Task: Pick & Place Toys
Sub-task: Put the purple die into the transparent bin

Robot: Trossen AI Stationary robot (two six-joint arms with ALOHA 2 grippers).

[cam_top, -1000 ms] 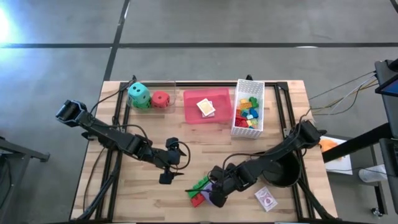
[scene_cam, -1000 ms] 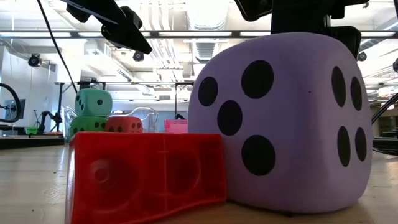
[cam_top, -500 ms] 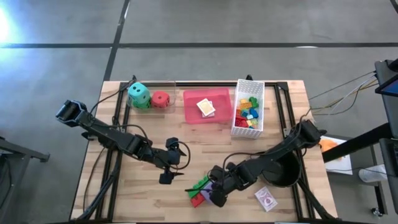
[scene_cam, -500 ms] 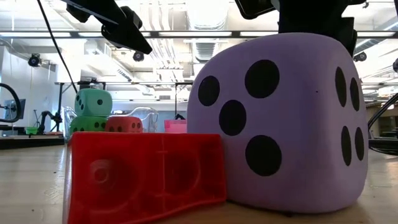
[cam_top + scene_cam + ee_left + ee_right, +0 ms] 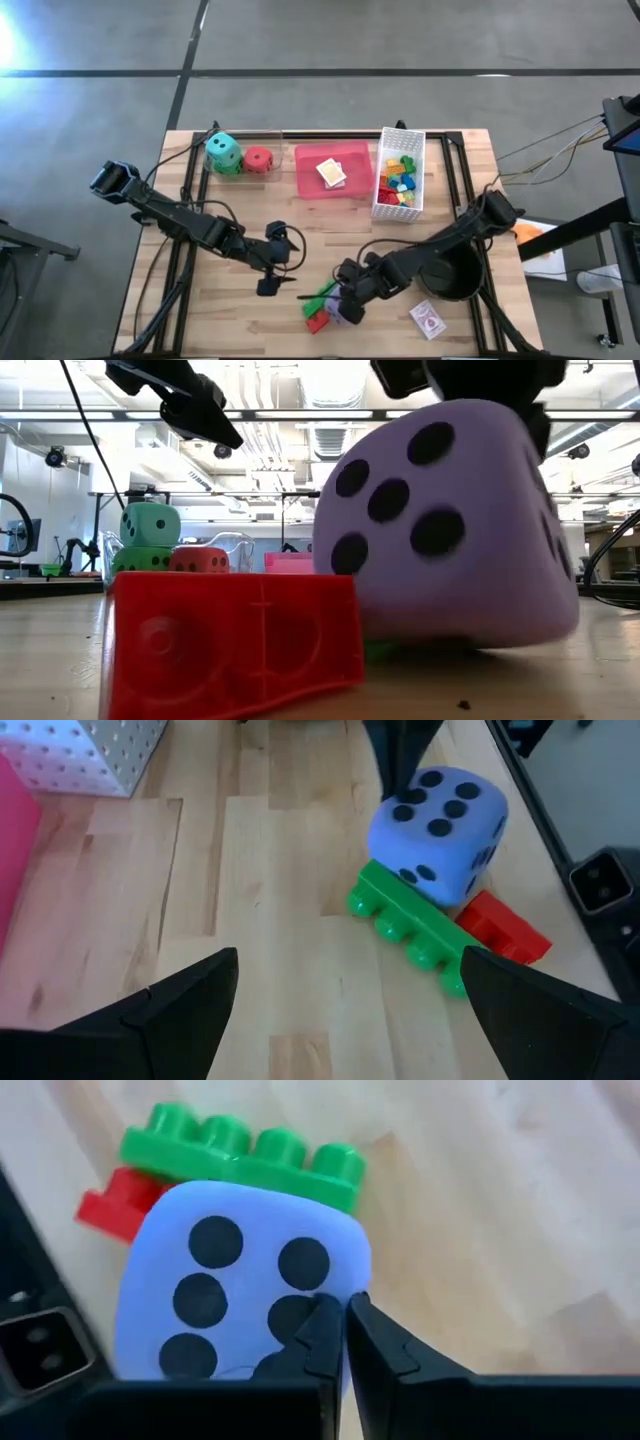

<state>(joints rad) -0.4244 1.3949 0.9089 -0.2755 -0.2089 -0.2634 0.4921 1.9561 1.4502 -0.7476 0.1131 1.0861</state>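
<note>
The right arm reaches low across the table's near side, its right gripper [image 5: 349, 300] shut empty against the purple die [image 5: 450, 530] — the die sits tilted, one edge lifted off the wood, against the green brick [image 5: 412, 927] and red brick [image 5: 235, 640]. The left arm stretches in from the left edge, its left gripper [image 5: 272, 272] hovering nearby with fingers spread wide, holding nothing — just short of the bricks.

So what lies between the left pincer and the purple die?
In the high view bare table and the green brick separate the left pincer from the purple die; the green brick lies beside the die.
</note>
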